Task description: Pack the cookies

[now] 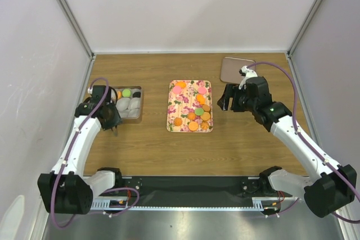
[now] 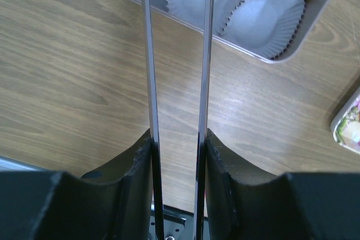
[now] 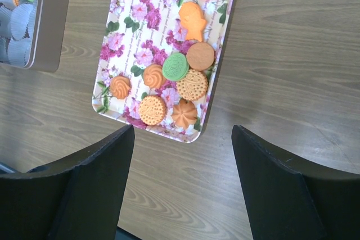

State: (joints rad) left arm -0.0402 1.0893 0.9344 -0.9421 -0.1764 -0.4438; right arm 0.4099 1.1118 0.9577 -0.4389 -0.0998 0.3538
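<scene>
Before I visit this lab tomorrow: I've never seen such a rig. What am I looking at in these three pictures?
Two white robot arms, each ending in a two-finger gripper, stand at the near edge of a wooden table. One picture looks down from above; the others come from wrist cameras. On the table lie a flowered tray of colourful round cookies and a grey metal tin lined with white paper cups. The left gripper holds thin metal tongs; the right gripper is open and empty.

We looked upon a wood-grain counter [image 1: 152, 150], boxed by plain white walls [image 1: 191, 9] left, right and far, evenly lit.
</scene>
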